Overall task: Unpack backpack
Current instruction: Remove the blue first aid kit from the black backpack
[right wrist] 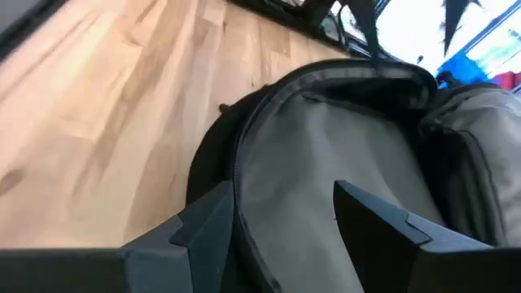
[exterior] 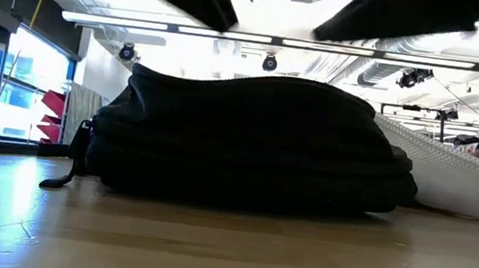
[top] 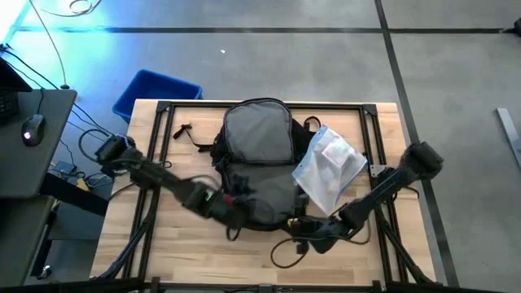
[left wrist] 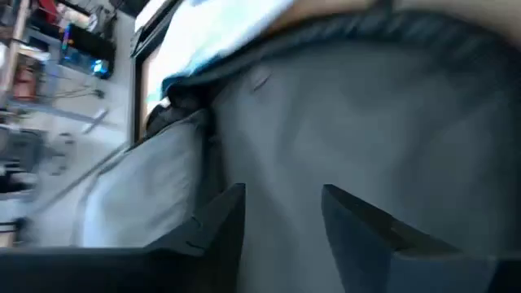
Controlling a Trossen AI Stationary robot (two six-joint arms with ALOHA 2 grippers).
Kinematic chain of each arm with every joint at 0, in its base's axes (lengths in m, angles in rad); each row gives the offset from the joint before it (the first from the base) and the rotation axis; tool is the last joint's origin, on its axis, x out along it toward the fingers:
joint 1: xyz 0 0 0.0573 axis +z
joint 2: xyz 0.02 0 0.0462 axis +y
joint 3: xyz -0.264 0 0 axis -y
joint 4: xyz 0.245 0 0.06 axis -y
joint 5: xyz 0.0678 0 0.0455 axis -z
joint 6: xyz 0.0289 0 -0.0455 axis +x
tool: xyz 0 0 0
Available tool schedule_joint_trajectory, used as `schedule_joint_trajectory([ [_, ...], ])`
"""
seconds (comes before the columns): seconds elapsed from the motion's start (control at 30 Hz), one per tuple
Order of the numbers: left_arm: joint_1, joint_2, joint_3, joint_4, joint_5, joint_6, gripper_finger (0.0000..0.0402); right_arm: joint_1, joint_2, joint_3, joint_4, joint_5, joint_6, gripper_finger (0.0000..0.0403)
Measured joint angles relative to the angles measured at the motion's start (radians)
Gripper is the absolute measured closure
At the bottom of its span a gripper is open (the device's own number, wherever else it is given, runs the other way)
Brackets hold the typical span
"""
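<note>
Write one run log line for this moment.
left gripper: open, over grey lining | right gripper: open | large black fabric backpack: unzipped | clear plastic pouch: beside

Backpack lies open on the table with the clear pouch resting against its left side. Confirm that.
Wrong side. In the high view the clear pouch rests against the right side of the backpack, which does lie open on the table, grey lining showing.

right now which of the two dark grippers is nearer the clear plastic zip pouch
The right gripper, at the black fabric backpack's near edge just below the clear plastic zip pouch; the left gripper sits across the bag.
</note>
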Motion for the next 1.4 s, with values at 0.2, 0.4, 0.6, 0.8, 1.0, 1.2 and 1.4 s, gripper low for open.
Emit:
schedule_joint_trajectory([
  [0.2,0.175,0.046,-0.039,-0.004,-0.043,0.188,0.0215,0.0,0.176,0.0,0.184,0.026,-0.013,0.0206],
  [0.4,0.319,0.106,-0.068,0.005,-0.163,0.264,0.0202,0.0,0.241,0.0,0.184,0.03,0.035,0.0206],
  [0.6,0.383,0.172,-0.074,0.005,-0.369,0.265,0.0242,-0.008,0.243,0.0,0.188,0.038,0.031,0.0206],
  [0.8,0.336,0.147,-0.074,0.025,-0.487,0.329,0.0387,-0.011,0.243,0.0,0.187,0.026,0.013,0.0206],
  [1.0,0.224,0.029,-0.074,0.096,-0.64,0.41,0.0399,-0.017,0.243,0.0,0.18,0.011,0.013,0.0206],
  [1.2,0.095,-0.131,-0.076,0.196,-0.69,0.422,0.0401,-0.017,0.243,0.001,0.182,0.004,0.013,0.0206],
  [1.4,-0.029,-0.23,-0.076,0.497,-0.684,0.626,0.0401,-0.052,0.248,0.001,0.183,-0.079,0.041,0.0206],
])
